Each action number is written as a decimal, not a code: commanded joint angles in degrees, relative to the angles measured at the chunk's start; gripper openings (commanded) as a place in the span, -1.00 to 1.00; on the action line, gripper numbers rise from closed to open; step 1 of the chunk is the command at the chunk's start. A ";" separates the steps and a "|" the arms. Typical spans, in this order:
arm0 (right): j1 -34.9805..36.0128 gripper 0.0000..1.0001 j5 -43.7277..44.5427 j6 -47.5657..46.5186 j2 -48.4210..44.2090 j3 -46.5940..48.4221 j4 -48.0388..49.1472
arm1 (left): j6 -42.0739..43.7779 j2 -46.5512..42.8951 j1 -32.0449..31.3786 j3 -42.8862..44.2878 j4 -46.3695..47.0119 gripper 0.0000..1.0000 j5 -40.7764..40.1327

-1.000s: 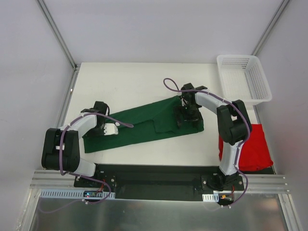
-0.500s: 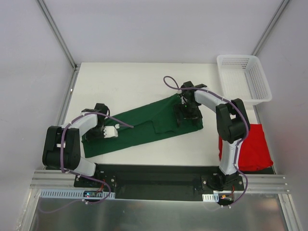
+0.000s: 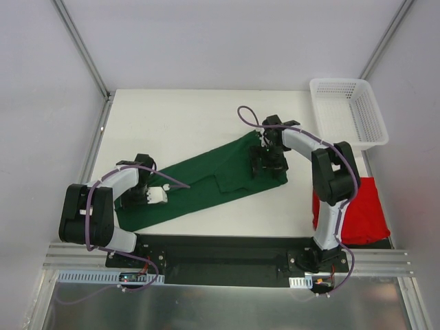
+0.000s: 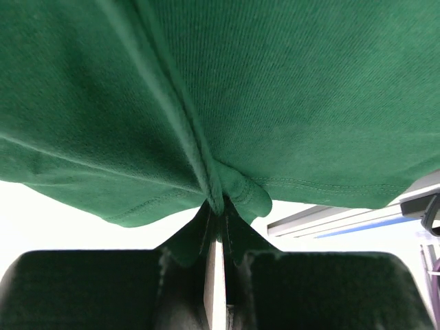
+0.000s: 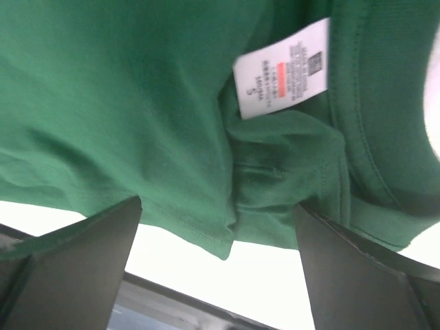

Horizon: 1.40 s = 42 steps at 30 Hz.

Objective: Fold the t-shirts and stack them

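Down at the left end, left fingers clamp the green t-shirt; right fingers gape above its neck label. Pull now and that loose end may bunch.

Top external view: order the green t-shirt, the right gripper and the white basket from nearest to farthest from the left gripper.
1. green t-shirt: pinched in the left gripper, at its left end.
2. right gripper: over the shirt's right end, mid-table.
3. white basket: far right corner of the table.
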 commanded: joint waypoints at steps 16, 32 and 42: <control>-9.12 0.92 -13.43 5.17 -4.79 -3.23 9.18 | -0.67 -2.93 -0.22 -6.15 -2.75 -1.00 -0.96; -10.00 0.92 -13.26 5.17 -3.91 -0.42 6.54 | -8.99 -1.63 0.13 19.89 -17.92 0.99 8.02; -7.02 0.92 -16.15 2.63 -4.44 1.34 7.24 | -29.65 10.24 0.57 50.36 -27.01 0.99 30.84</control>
